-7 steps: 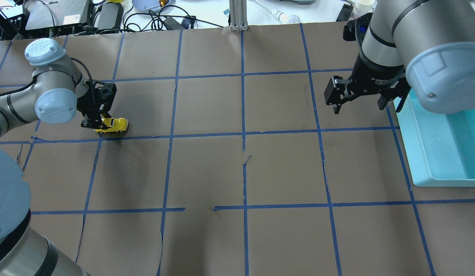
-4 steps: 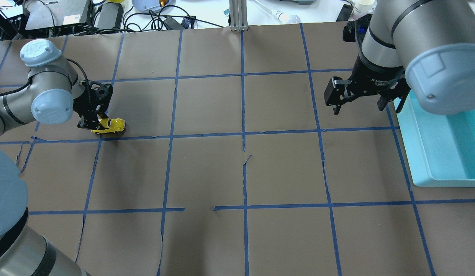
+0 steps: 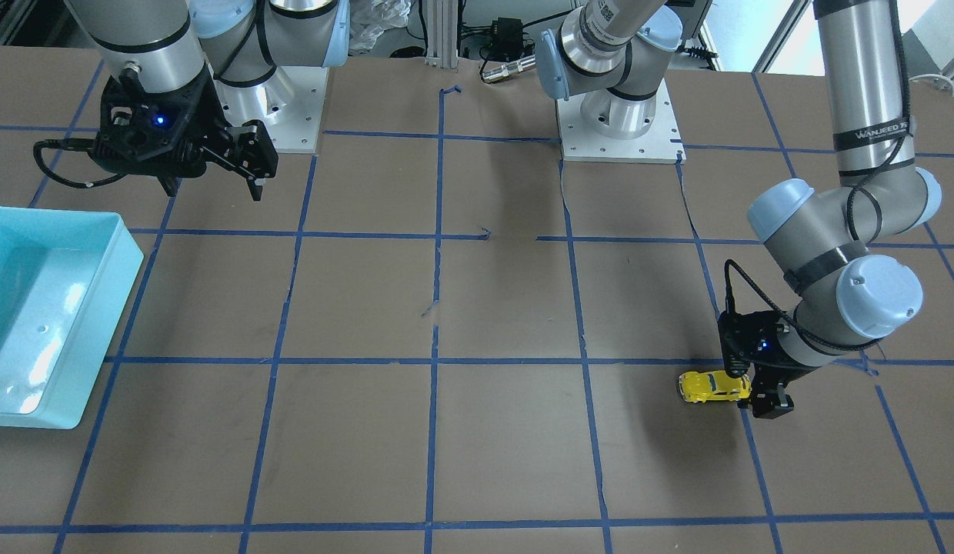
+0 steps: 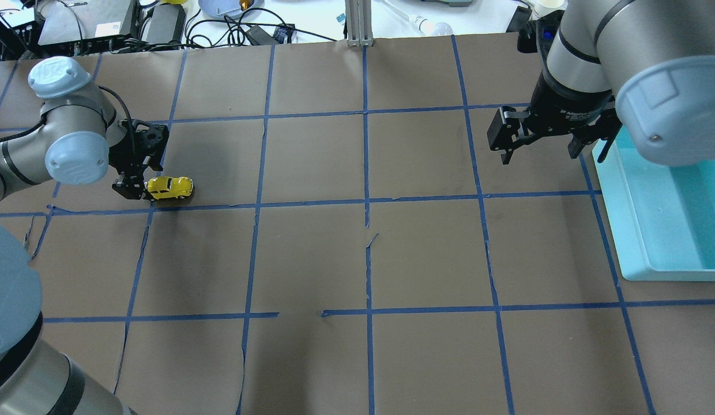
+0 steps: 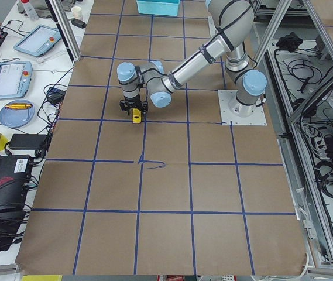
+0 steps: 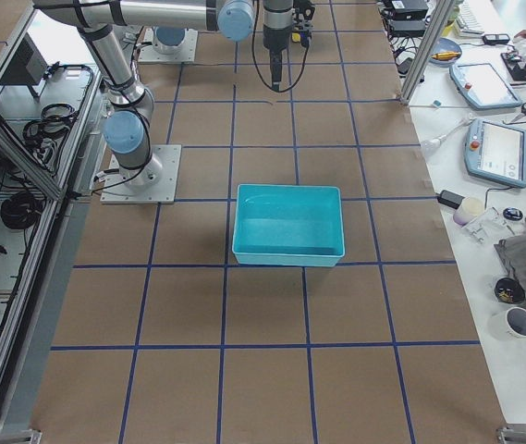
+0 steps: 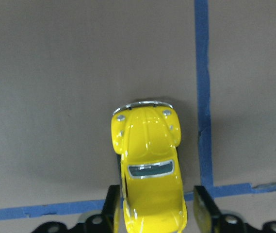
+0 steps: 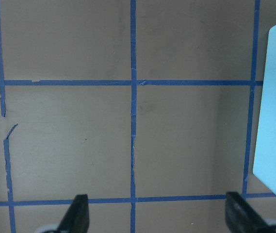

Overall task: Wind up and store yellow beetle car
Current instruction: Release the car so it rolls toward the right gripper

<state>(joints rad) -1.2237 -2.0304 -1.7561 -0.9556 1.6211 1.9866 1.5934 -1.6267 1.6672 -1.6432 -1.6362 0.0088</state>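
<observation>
The yellow beetle car [image 4: 170, 187] stands on its wheels on the brown paper at the table's left, also in the front view [image 3: 712, 386] and the left wrist view [image 7: 150, 165]. My left gripper [image 4: 131, 192] is low at the car's rear. Its fingers [image 7: 202, 208] straddle the tail: one pad is against the body, the other stands a small gap off, so the jaws are well open. My right gripper [image 4: 550, 148] hangs wide open and empty above the table, beside the light-blue bin [image 4: 628, 271].
The bin also shows in the front view [image 3: 131, 254] and at the right wrist view's edge [image 8: 266, 121]. Blue tape lines grid the paper, with a line just beside the car [image 7: 203, 97]. Cables and devices lie beyond the far edge [image 4: 161, 23].
My left gripper dragged the car a little leftward, then its jaws eased apart. The car now sits further right of the fingers. The right arm shifted slightly.
</observation>
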